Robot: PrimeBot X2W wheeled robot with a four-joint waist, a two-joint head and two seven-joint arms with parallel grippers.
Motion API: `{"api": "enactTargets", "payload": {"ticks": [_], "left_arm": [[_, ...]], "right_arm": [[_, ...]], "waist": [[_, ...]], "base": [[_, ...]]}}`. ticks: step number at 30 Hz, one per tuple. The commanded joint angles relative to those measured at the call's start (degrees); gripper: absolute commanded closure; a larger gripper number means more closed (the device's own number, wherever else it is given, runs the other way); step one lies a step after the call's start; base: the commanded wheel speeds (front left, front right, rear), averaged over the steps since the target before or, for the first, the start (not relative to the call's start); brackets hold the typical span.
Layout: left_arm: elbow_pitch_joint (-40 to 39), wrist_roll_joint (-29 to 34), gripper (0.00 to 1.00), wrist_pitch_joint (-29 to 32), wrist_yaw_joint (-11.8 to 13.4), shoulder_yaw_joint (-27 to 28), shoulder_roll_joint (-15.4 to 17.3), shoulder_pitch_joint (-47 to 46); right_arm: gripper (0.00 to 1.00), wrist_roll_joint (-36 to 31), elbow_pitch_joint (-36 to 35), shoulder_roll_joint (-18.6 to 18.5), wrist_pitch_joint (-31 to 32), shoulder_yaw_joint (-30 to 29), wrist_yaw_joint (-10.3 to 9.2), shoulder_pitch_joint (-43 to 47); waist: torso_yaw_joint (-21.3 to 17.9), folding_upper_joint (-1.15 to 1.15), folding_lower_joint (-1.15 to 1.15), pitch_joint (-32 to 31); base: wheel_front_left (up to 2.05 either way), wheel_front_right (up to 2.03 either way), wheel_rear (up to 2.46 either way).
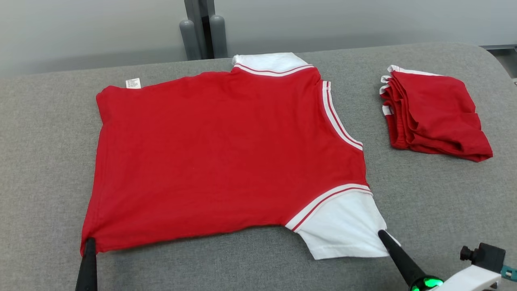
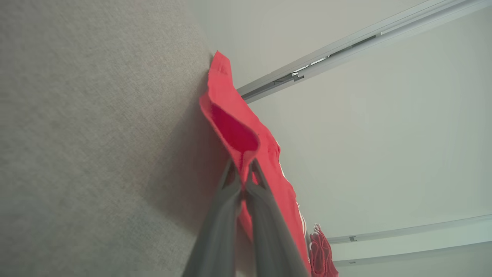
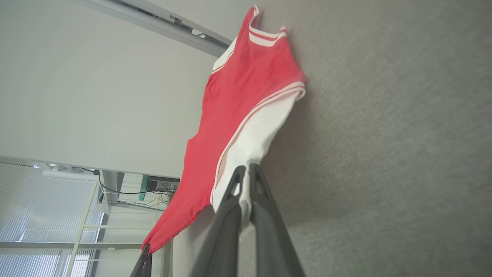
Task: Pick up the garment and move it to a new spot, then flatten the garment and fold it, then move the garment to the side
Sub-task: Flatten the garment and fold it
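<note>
Your work surface is a table [image 1: 444,210] covered in grey woven fabric, rounded at its far right corner. Behind it you have a plain pale wall [image 1: 80,28], evenly lit. Two round grey posts [image 1: 218,36] flank a dark upright just past the table's far edge. Your left wrist view shows pale metal rails [image 2: 346,40] crossing the wall. Your right wrist view shows bright slatted blinds [image 3: 34,219], a white frame [image 3: 86,227] standing before them, and dark cables [image 3: 127,191] hanging nearby.

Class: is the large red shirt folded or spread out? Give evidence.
Spread out: the red shirt lies opened flat across the grey surface, neckline and white sleeve unfolded.
</note>
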Motion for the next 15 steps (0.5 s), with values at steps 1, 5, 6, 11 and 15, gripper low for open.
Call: {"api": "enactTargets", "payload": {"ticks": [1, 5, 6, 11, 15], "left_arm": [[-0.5, 0.5, 1.0, 0.1, -0.3, 0.1, 0.3, 0.8], [-2.1, -0.3, 1.0, 0.1, -0.7, 0.0, 0.1, 4.3], [-2.5, -0.5, 1.0, 0.2, -0.6, 0.1, 0.0, 5.1], [-4.2, -1.0, 1.0, 0.1, -0.8, 0.1, -0.3, 8.4], [-5.1, -1.1, 1.0, 0.3, -0.5, -0.4, -0.6, 9.6]], "right_arm": [[1.0, -0.6, -0.5, 0.3, 0.8, -0.7, 0.02, 1.0], [1.0, -2.8, -2.0, 2.7, 4.6, -3.5, 0.02, 4.8], [1.0, -3.4, -2.5, 3.2, 5.4, -4.4, 0.02, 5.6], [1.0, -6.0, -5.0, 5.4, 9.6, -7.5, 0.02, 8.0], [1.0, -7.0, -6.7, 6.3, 12.3, -8.7, 0.02, 8.7]], "waist": [[-0.1, 0.0, 0.0, -0.2], [-0.3, 0.0, 0.0, -0.6], [-0.4, 0.0, 0.0, -0.6], [-0.8, 0.0, 0.0, -0.6], [-0.7, 0.0, 0.0, -0.5]], "base": [[0.0, 0.0, 0.0], [0.0, 0.0, 0.0], [0.0, 0.0, 0.0], [0.0, 0.0, 0.0], [0.0, 0.0, 0.0]]}}
